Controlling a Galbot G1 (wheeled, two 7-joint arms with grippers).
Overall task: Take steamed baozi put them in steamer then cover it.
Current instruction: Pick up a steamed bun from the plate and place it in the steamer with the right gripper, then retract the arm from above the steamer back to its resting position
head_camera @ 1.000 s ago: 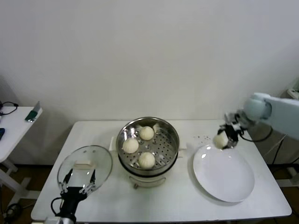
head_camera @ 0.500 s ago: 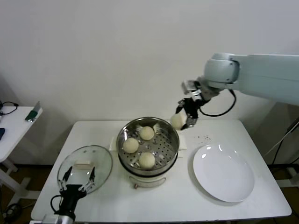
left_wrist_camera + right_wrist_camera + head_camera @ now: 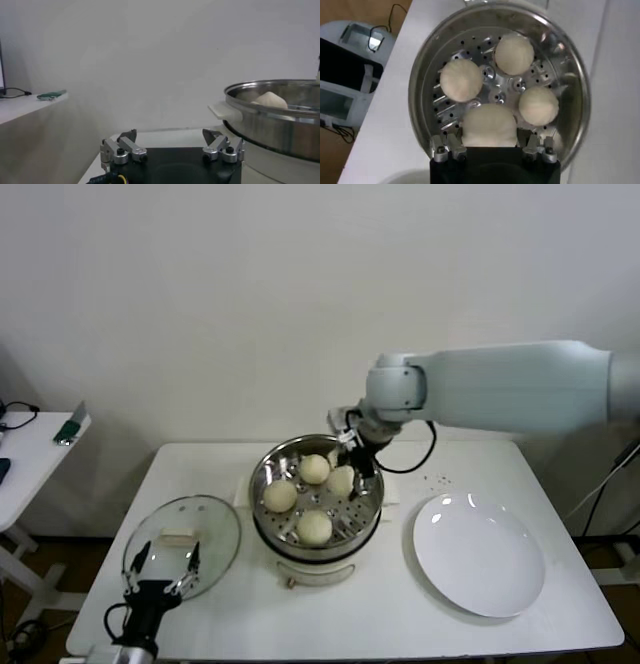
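The steel steamer (image 3: 372, 484) stands mid-table on its cream pot base. Three baozi lie in it (image 3: 314, 469), (image 3: 280, 496), (image 3: 315, 527). My right gripper (image 3: 347, 474) reaches over the far right rim and is shut on the fourth baozi (image 3: 341, 481), low inside the basket. In the right wrist view the held baozi (image 3: 489, 125) sits between the fingers (image 3: 451, 147), with the other three beyond it. The glass cover (image 3: 183, 542) lies flat on the table left of the steamer. My left gripper (image 3: 160, 572) is open and empty at the cover's near edge.
A bare white plate (image 3: 480, 556) lies to the right of the steamer, with small dark specks (image 3: 432, 479) on the table behind it. A side table (image 3: 35, 446) with small devices stands at far left. The left wrist view shows the steamer wall (image 3: 280, 117) close by.
My right arm has carried the baozi from above the plate leftward, over the steamer's rim and down into the basket. The left gripper has barely moved.
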